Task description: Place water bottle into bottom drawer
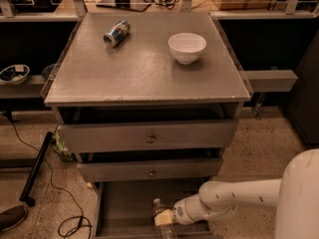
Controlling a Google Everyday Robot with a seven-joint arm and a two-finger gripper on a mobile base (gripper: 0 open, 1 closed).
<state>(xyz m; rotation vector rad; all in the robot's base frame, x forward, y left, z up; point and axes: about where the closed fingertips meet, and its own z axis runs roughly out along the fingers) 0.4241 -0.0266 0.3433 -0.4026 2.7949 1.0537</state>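
Observation:
The water bottle [162, 219] is a small clear bottle with a small cap, standing tilted inside the open bottom drawer [119, 205], near its front. My gripper [167, 218] is at the end of the white arm coming in from the lower right, right at the bottle's body inside the drawer. The bottle's lower part runs past the bottom edge of the view.
A blue-and-silver soda can [116, 33] lies on its side and a white bowl [187, 47] stands on the cabinet top [139, 68]. Two upper drawers with round knobs [150, 138] are slightly pulled out. A black bar and cables lie on the floor at left.

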